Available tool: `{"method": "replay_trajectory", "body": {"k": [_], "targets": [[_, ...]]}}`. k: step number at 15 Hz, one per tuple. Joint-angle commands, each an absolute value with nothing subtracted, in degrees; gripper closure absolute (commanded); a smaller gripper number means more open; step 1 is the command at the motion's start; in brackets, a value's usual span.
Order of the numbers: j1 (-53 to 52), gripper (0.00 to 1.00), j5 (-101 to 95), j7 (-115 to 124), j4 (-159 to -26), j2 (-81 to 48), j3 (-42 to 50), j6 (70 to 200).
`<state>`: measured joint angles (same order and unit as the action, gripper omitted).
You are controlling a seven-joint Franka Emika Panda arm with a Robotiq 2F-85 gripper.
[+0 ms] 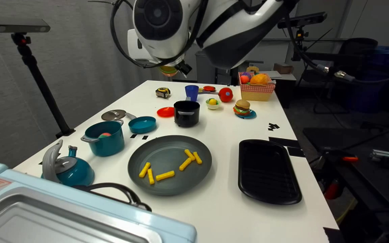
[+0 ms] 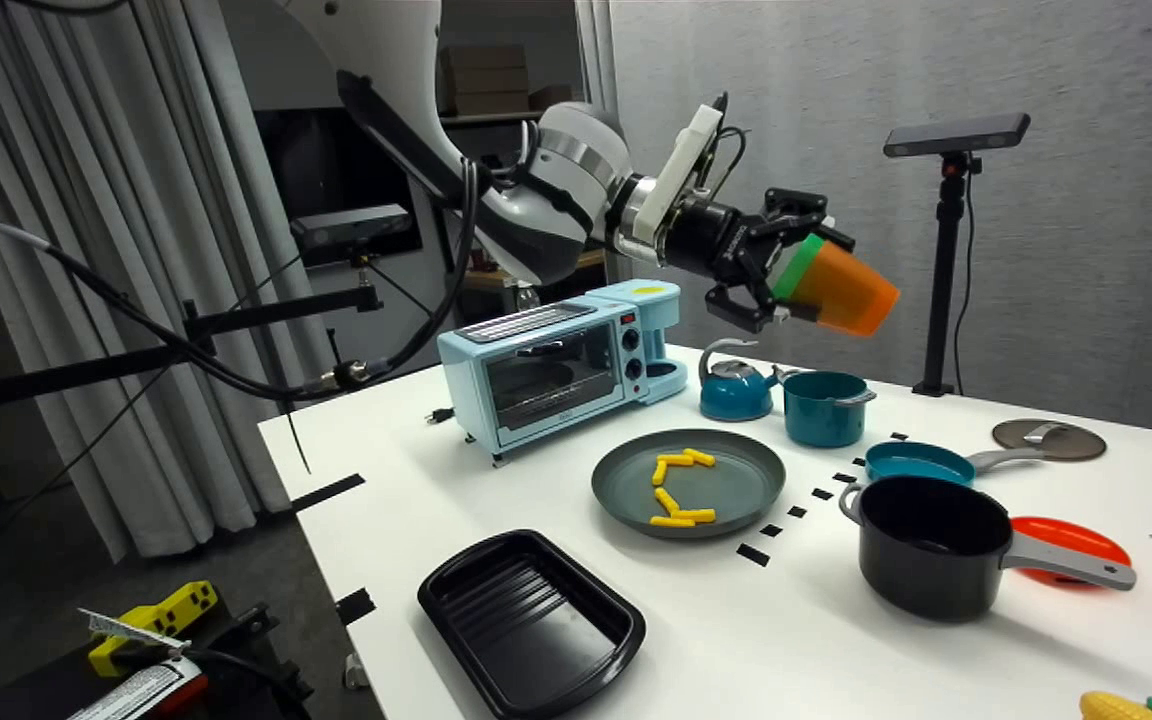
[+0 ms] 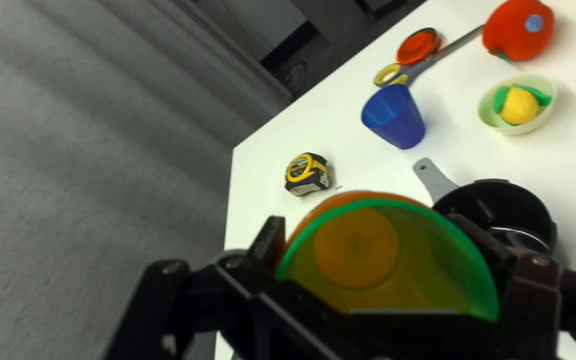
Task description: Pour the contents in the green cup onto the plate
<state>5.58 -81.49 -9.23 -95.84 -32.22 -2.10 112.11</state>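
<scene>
The yellow stick-shaped contents (image 1: 165, 175) lie scattered in two loose groups on the grey plate (image 1: 157, 152); both exterior views show them flat on its surface. My gripper (image 2: 816, 275) is raised well above the table, beyond the plate and past the teal pot. It is shut on the green cup (image 2: 798, 266), whose lower part sits inside an orange cup (image 2: 854, 290). Both cups tilt, bases pointing away from the wrist and somewhat down. Looking into the green cup (image 3: 473, 280) in the wrist view, I see its bare round bottom; the near wall is hidden by the gripper.
A black tray (image 1: 267, 172) stands beside the plate. Around it are a teal pot (image 2: 824, 410), teal pan (image 2: 921, 463), kettle (image 2: 734, 392), black saucepan (image 2: 926, 570) and light-blue toaster oven (image 2: 556, 370). A blue cup (image 3: 395, 120) and tape measure (image 3: 308, 172) lie toward the table's end.
</scene>
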Motion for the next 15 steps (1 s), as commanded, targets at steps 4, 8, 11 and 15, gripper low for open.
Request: {"method": "replay_trajectory", "body": {"k": [4, 8, 11, 15], "targets": [[8.19, 0.44, -58.16, -20.03, -91.21, -33.65, -1.82, 110.77], [10.13, 0.44, -44.81, -23.80, -91.35, -33.35, -0.70, 109.06], [11.51, 0.44, -35.97, -24.42, -91.37, -33.57, 0.78, 107.06], [12.85, 0.44, -24.79, -21.84, -91.57, -34.91, 2.67, 106.43]]}}
